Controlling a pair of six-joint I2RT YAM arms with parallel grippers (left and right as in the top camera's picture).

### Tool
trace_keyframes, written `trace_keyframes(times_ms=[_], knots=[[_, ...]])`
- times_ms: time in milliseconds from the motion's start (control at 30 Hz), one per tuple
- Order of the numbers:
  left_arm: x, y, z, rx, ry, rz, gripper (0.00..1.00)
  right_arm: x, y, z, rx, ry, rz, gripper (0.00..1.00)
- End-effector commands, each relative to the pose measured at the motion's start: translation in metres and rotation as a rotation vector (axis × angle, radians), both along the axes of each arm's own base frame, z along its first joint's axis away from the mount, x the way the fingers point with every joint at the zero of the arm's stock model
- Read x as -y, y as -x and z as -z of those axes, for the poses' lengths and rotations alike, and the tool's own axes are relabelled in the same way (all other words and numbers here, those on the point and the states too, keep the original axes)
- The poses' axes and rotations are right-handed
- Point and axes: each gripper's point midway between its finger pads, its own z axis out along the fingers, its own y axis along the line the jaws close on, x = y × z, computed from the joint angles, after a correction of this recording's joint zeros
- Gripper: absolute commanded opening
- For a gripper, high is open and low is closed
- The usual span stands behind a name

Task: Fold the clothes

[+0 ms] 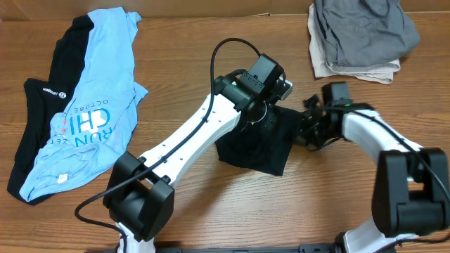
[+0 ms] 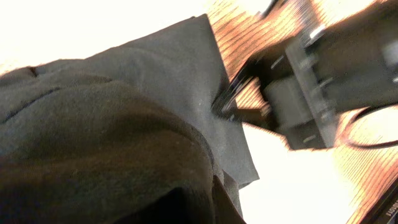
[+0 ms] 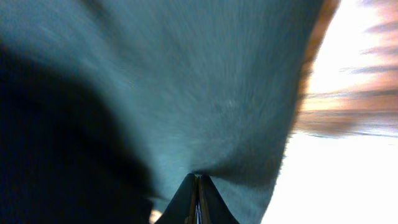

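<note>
A black garment lies bunched at the middle of the table. My left gripper is at its far edge. The cloth fills the left wrist view and drapes over the jaws, which appear shut on it. My right gripper is at the garment's right edge. In the right wrist view its fingers are pressed together on a pinch of the cloth. The left wrist view also shows the right gripper pinching the cloth's edge.
A light blue printed T-shirt lies spread at the left over another black garment. A folded pile of grey clothes sits at the far right corner. The wooden tabletop shows between them.
</note>
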Motion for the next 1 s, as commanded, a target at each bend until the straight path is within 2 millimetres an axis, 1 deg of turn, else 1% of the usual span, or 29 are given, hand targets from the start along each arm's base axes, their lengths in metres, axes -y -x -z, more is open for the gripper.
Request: trace_keyframes(times_ms=[0, 67, 100, 133, 167, 200, 233, 300, 333, 400, 500, 533, 600, 667, 767, 833, 867, 900, 933, 967], knots=[[0.01, -0.001, 0.005, -0.032, 0.022, -0.008, 0.04, 0.022, -0.042, -0.075, 0.195, -0.04, 0.07, 0.04], [0.013, 0.0, 0.009, -0.041, 0.023, -0.002, 0.05, 0.035, -0.051, -0.104, 0.248, -0.042, 0.102, 0.04], [0.017, 0.002, 0.011, -0.047, 0.031, 0.008, 0.06, 0.042, -0.054, -0.119, 0.273, -0.04, 0.117, 0.04], [0.02, 0.003, 0.012, -0.05, 0.04, 0.014, 0.12, 0.048, -0.057, -0.133, 0.295, -0.037, 0.132, 0.04], [0.027, 0.004, 0.014, -0.055, 0.058, 0.028, 0.31, 0.055, -0.059, -0.147, 0.32, -0.033, 0.147, 0.09], [0.03, 0.004, 0.014, -0.055, 0.065, 0.033, 0.42, 0.058, -0.06, -0.154, 0.333, -0.03, 0.151, 0.13], [0.035, 0.005, 0.014, -0.055, 0.082, 0.044, 0.63, 0.062, -0.062, -0.163, 0.352, -0.026, 0.16, 0.18], [0.044, 0.006, 0.012, -0.047, 0.111, 0.062, 0.9, 0.071, -0.064, -0.176, 0.38, -0.02, 0.18, 0.29], [0.047, 0.005, 0.011, -0.039, 0.122, 0.068, 1.0, 0.075, -0.065, -0.18, 0.39, -0.017, 0.19, 0.33], [0.055, 0.005, 0.007, -0.028, 0.152, 0.082, 1.0, 0.085, -0.066, -0.186, 0.408, -0.011, 0.216, 0.42], [0.068, 0.004, -0.007, -0.023, 0.231, 0.114, 1.0, 0.102, -0.065, -0.189, 0.409, -0.002, 0.258, 0.48], [0.073, 0.003, -0.018, -0.02, 0.266, 0.125, 1.0, 0.11, -0.064, -0.188, 0.404, 0.002, 0.28, 0.5], [0.078, 0.0, -0.039, -0.004, 0.312, 0.141, 1.0, 0.12, -0.063, -0.187, 0.406, 0.01, 0.295, 0.52], [0.082, -0.004, -0.065, 0.025, 0.349, 0.149, 1.0, 0.126, -0.062, -0.187, 0.407, 0.018, 0.303, 0.54], [0.082, -0.014, -0.118, 0.106, 0.404, 0.154, 1.0, 0.128, -0.06, -0.186, 0.426, 0.038, 0.266, 0.57], [0.077, -0.024, -0.155, 0.172, 0.438, 0.144, 1.0, 0.127, -0.058, -0.184, 0.435, 0.049, 0.237, 0.59], [0.07, -0.03, -0.174, 0.209, 0.447, 0.127, 1.0, 0.124, -0.057, -0.184, 0.444, 0.057, 0.21, 0.59], [0.061, -0.038, -0.193, 0.253, 0.451, 0.1, 1.0, 0.122, -0.057, -0.183, 0.45, 0.062, 0.189, 0.6], [0.05, -0.045, -0.209, 0.291, 0.449, 0.068, 1.0, 0.118, -0.056, -0.183, 0.459, 0.068, 0.158, 0.6], [0.033, -0.056, -0.227, 0.335, 0.443, 0.014, 1.0, 0.113, -0.055, -0.182, 0.467, 0.072, 0.129, 0.6]])
